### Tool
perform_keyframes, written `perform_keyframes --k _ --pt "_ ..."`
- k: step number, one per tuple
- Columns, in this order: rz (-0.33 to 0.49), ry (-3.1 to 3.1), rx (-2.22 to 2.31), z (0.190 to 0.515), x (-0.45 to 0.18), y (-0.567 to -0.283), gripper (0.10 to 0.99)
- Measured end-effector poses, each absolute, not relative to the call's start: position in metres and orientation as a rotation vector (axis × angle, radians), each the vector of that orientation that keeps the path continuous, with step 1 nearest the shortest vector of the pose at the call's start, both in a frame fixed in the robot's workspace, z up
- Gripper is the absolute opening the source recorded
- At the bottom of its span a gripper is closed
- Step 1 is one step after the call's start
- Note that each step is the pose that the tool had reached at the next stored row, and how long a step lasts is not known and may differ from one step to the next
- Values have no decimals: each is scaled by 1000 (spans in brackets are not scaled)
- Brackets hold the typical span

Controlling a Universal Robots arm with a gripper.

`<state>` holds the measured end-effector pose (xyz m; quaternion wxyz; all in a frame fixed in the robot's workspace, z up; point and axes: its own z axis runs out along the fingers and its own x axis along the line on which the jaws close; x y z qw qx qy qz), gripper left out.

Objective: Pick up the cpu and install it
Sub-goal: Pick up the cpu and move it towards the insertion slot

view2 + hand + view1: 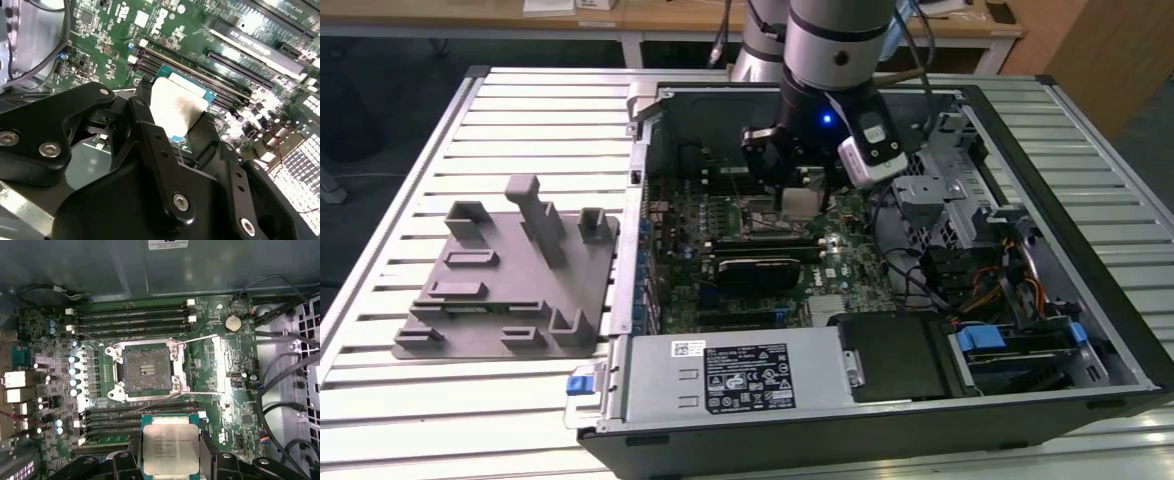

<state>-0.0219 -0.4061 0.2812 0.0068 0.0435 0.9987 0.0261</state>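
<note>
The cpu [168,446] is a small square chip with a silvery top plate and a teal rim, clamped between the black fingers [207,452] of my gripper [169,452]. In the second wrist view the cpu [177,107] shows pale and glossy between the fingers [150,135]. It hangs above the green motherboard [230,390], beside the open metal-framed socket [147,369], not over it. In the exterior view my gripper [798,200] is lowered inside the open computer case [1067,330], with the cpu [798,203] at its tip.
A grey plastic fixture plate [507,290] with upright posts lies on the slatted table at the exterior view's left. Memory slots [135,320] flank the socket on two sides. Cables [285,390], a drive cage [961,190] and the power supply [734,375] crowd the case.
</note>
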Motion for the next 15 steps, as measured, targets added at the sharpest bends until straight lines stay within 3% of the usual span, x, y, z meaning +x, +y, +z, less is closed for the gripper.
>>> perform_keyframes --k 15 --pt "82 3115 135 257 -22 -388 541"
